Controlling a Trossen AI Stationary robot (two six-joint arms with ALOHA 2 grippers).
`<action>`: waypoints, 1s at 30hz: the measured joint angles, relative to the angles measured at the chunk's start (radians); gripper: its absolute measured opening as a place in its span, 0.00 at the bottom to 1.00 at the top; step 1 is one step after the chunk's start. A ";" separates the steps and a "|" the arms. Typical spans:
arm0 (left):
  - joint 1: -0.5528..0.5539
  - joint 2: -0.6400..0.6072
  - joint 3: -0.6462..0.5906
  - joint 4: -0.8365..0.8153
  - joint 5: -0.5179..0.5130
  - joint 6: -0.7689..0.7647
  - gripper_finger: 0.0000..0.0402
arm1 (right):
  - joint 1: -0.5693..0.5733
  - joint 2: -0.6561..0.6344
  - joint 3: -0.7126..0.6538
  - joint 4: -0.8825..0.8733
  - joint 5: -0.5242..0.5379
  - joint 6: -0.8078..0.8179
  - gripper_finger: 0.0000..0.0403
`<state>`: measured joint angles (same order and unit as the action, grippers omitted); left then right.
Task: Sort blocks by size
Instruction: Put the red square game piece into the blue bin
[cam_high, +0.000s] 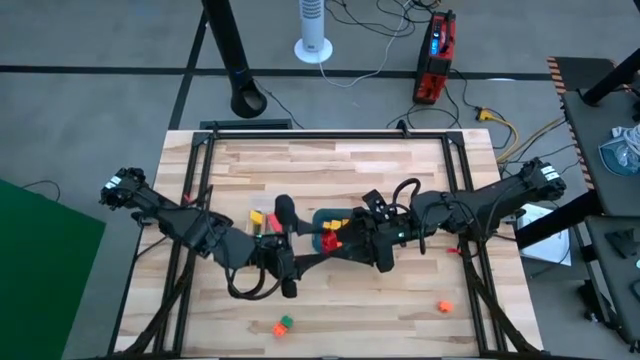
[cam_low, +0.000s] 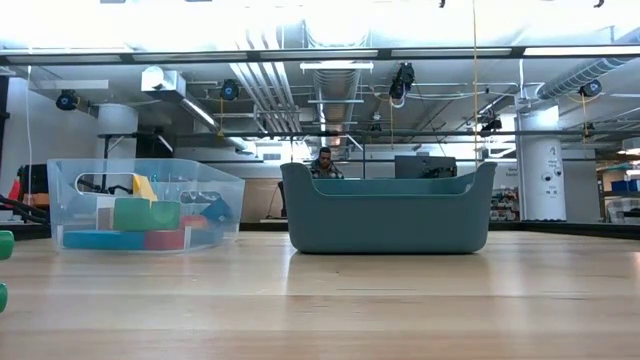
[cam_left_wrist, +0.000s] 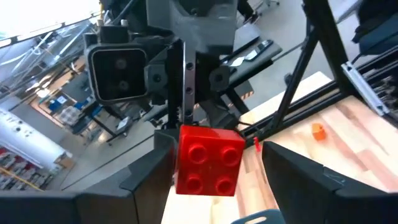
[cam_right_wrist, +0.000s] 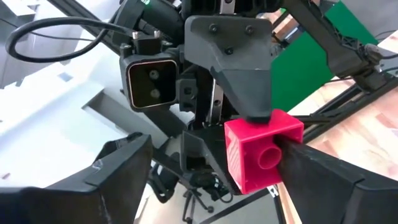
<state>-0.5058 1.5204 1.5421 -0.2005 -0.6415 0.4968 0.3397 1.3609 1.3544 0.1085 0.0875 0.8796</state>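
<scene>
Midair, studded red block (cam_left_wrist: 208, 160) clamped between left end effector (cam_high: 302, 262) and right end effector (cam_high: 338, 243).

- Even bright light from overhead.
- Low view: ceiling lights (cam_low: 330, 25) blown out, glare up top; near desk (cam_low: 400, 310) soft.
- Wrist views: bg blurred, close red block (cam_left_wrist: 208, 160) sharp-ish.
- High view: soft shadows.

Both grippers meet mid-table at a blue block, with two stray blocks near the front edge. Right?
No: the block between the left gripper and right gripper is red, not blue, as the left wrist view shows. The rest holds.
</scene>
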 joint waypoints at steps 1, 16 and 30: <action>0.002 0.000 0.000 0.000 0.000 0.006 0.57 | 0.000 0.000 0.000 0.000 0.000 0.000 0.81; 0.024 0.000 0.000 0.006 0.021 0.063 0.43 | 0.000 0.000 0.000 -0.025 0.018 -0.007 0.78; 0.050 0.000 0.000 -0.043 0.030 0.055 0.36 | -0.002 -0.019 0.000 -0.113 0.026 0.030 0.80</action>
<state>-0.4563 1.5204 1.5421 -0.2432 -0.6112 0.5520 0.3382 1.3419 1.3540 -0.0045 0.1139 0.9095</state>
